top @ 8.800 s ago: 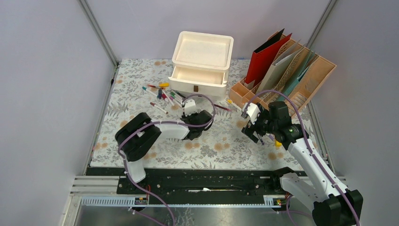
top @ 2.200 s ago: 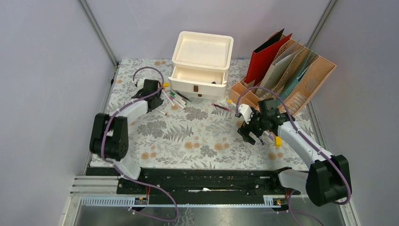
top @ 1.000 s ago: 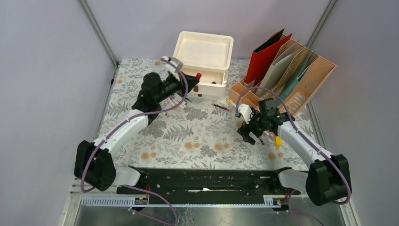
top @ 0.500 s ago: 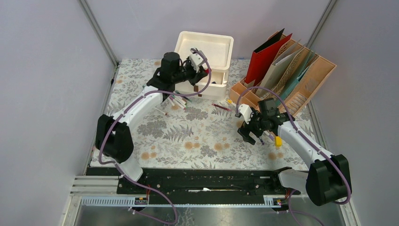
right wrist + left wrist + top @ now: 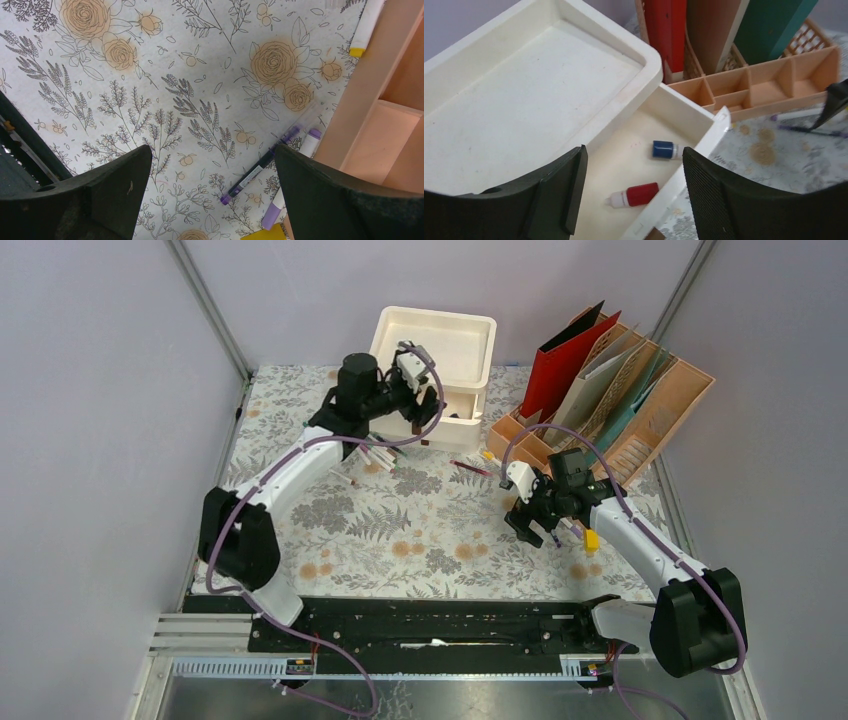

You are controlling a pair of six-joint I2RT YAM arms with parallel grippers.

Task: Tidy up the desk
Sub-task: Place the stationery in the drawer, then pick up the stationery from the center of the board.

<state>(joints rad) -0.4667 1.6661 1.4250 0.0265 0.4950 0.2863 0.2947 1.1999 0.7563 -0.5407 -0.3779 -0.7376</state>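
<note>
Over the drawer (image 5: 634, 150) at the back of the desk (image 5: 420, 530): just dropped the red bottle (image 5: 636, 194) in, one stray fewer.
Wide and empty at the left gripper (image 5: 633, 192); wide too at the right gripper (image 5: 210, 195), over a purple pen (image 5: 260, 170).

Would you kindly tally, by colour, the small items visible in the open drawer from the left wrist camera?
Red item: 1
Blue item: 1
Total visible in the drawer: 2
</note>
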